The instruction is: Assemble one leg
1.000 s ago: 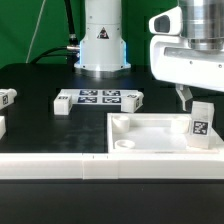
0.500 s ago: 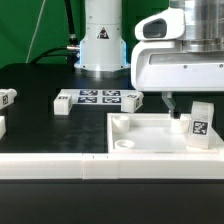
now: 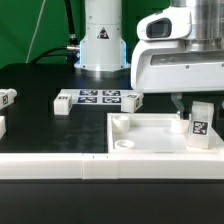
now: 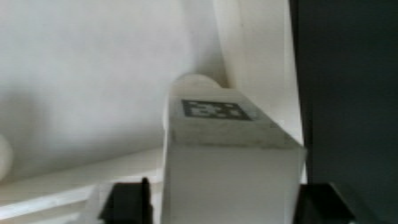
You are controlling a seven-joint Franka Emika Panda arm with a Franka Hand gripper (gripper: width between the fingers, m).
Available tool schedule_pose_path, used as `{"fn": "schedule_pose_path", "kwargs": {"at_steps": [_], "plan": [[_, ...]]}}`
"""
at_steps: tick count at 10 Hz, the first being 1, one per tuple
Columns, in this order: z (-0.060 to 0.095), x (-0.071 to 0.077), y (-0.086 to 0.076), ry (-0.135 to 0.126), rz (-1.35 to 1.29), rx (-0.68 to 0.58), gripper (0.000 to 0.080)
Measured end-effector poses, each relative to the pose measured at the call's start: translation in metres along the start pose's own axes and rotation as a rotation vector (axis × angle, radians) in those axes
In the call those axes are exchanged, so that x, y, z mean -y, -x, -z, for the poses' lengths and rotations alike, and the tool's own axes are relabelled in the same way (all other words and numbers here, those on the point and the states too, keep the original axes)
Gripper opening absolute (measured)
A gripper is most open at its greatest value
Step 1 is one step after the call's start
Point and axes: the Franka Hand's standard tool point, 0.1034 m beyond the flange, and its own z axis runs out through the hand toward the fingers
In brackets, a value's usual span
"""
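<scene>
Two views, differing in reach. Exterior view: end effector (image 3: 189, 103) hangs low over the tray (image 3: 150, 140), its dark fingertips on either side of the upright leg (image 3: 201, 124), which stands in the tray's 3 o'clock corner with a square marker on its face; whether a fingertip touches the leg cannot be told from here, since the arm's bulky white housing hides the far side. Wrist view only: the leg (image 4: 228, 150) seen close, marker uppermost, rising between two dark fingers (image 4: 125, 200), one on each flank; the fingers stand apart with the leg between them, and contact cannot be confirmed. Count on the black table (image 3: 40, 85): one tray; one marker board (image 3: 98, 98) at 10 o'clock of the tray; four further small white blocks, namely one (image 3: 63, 104) at the board's 9 o'clock end, one (image 3: 133, 99) at its 3 o'clock end, and two at the exterior view's left edge (image 3: 7, 97) (image 3: 2, 126). Robot base (image 3: 103, 40) stands behind the board.
</scene>
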Motion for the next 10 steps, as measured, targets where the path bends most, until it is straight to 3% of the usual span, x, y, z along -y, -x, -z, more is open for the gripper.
{"fn": "schedule_pose_path", "kwargs": {"at_steps": [3,5,10], "plan": [[0.000,-0.005,-0.002,0.002,-0.065,-0.004,0.0294],[-0.001,-0.007,-0.002,-0.004,-0.351,-0.020,0.0294],[-0.001,-0.013,-0.001,-0.069,-0.929,-0.067,0.0294]]}}
